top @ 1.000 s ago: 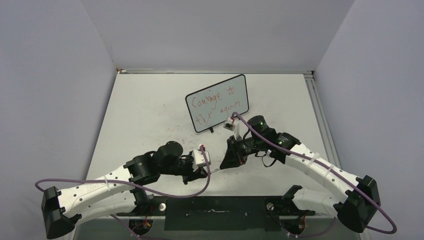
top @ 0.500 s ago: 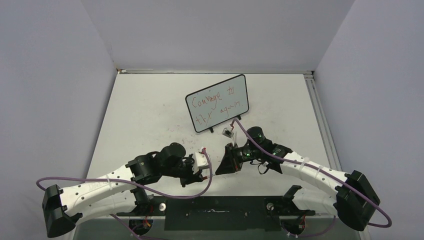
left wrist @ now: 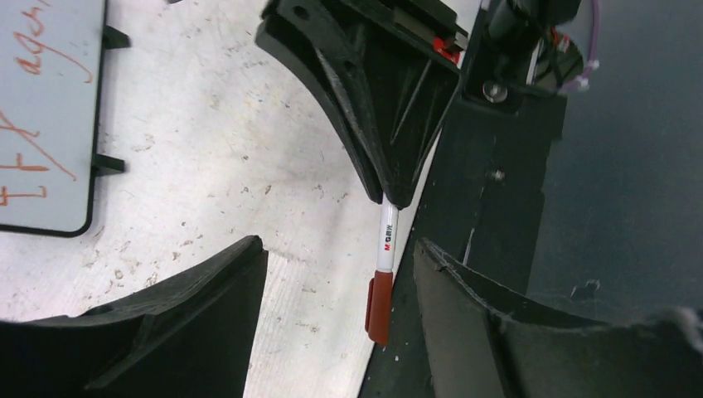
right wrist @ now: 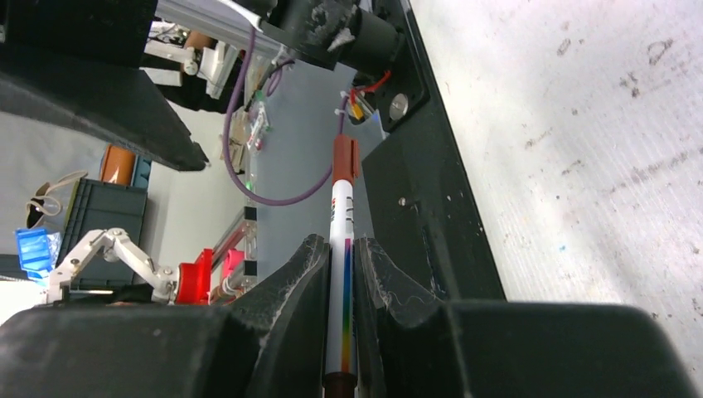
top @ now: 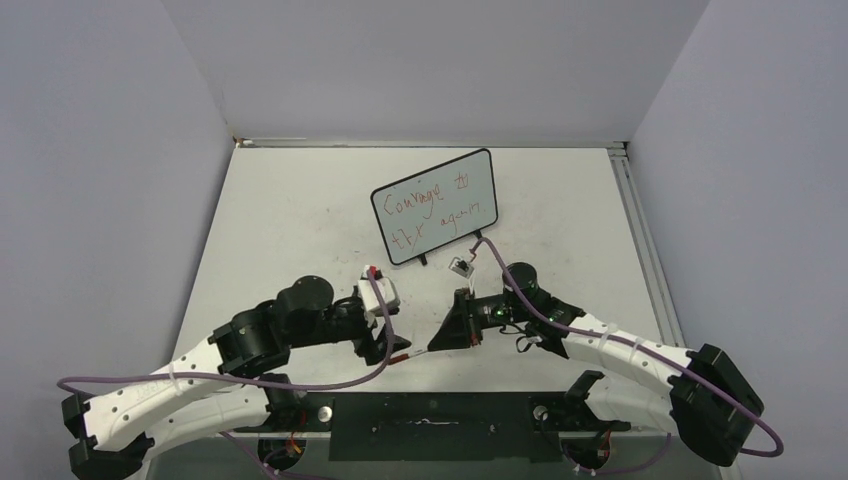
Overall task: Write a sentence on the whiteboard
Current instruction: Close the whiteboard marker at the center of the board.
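Where the counter [top: 290, 220] reaches its far centre, whiteboard [top: 470, 176] stands, red sentence [top: 430, 208] across it in two lines; near centre, right hand [right wrist: 341, 265] clamped on red-capped marker [left wrist: 385, 240]; left hand [left wrist: 336, 290] just left of it, fingers [left wrist: 191, 307] apart

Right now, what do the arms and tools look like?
Left arm and right arm match: white perforated links, black round joints, black bases. A purple cable loops along each to a small white wrist module. Left tool and right tool are black, two tapered ribbed fingers each.
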